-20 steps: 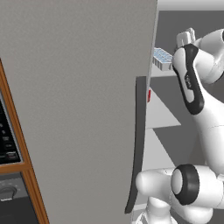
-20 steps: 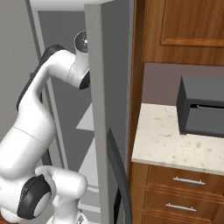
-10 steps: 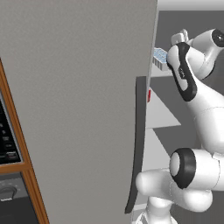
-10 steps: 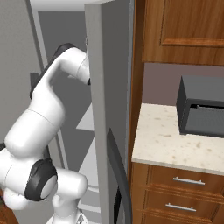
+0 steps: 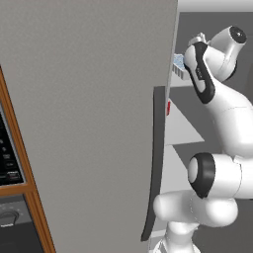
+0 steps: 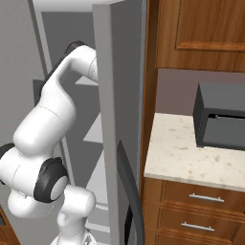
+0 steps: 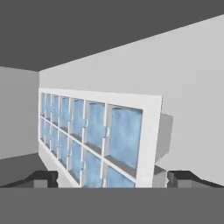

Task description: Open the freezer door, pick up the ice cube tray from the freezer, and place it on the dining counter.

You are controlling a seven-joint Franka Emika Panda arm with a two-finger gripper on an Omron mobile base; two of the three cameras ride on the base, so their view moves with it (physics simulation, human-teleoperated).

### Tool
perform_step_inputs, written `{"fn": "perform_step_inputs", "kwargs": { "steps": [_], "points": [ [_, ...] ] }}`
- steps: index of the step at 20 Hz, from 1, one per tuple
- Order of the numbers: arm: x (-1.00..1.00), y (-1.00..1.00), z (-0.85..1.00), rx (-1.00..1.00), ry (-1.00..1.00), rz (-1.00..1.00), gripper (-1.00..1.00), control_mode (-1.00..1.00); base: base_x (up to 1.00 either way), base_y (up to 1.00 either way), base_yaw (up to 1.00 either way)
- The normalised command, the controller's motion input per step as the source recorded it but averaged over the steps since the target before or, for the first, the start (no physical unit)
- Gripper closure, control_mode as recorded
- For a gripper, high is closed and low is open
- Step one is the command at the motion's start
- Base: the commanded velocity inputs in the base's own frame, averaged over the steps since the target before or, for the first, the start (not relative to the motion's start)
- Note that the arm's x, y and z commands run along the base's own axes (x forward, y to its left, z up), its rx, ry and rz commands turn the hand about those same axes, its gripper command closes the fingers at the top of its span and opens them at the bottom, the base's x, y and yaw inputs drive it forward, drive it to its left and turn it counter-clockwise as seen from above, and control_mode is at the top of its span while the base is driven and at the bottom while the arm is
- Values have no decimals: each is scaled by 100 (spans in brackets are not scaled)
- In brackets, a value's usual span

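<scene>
Jaws spread wide, holding nothing. In the hand view, gripper (image 7: pixel 111 177) close up to the tray (image 7: pixel 94 138), one dark fingertip (image 7: pixel 41 178) off one side of it and the other off the other side, neither seen touching it. Tray pale-framed, with two rows of blue-tinted square cells running away toward the freezer's (image 7: pixel 175 78) pale back wall. Whether tray sits flat on the shelf cannot be told from here.

From the left base view, tray (image 5: pixel 179 63) sits high inside the freezer (image 5: pixel 212 29), at the front edge of an upper shelf (image 5: pixel 185 78), just past the edge of the door (image 5: pixel 89 123). Arm bent up with the hand right beside the tray. Door swung open, dark curved handle (image 5: pixel 154 163) running down its edge.

From the right base view, arm reaching in behind the door (image 6: pixel 117 95). Beside the freezer, a wood cabinet with a speckled counter (image 6: pixel 191 155) and a dark box (image 6: pixel 221 115) on it.
</scene>
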Motion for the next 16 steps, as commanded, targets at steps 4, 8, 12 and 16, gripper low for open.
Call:
{"fn": "perform_step_inputs", "kwargs": {
  "steps": [4, 8, 12, 16],
  "points": [
    [29, 0, 0, 0, 8, 1, -100, -100, 0, 0, 0],
    [24, -4, -4, 0, 1, 0, -100, -100, 0, 0, 0],
    [22, -4, -10, 0, 0, 0, -100, -100, 0, 0, 0],
    [3, 0, -14, 0, 0, 0, 100, -100, 0, 0, 0]
  ]
}}
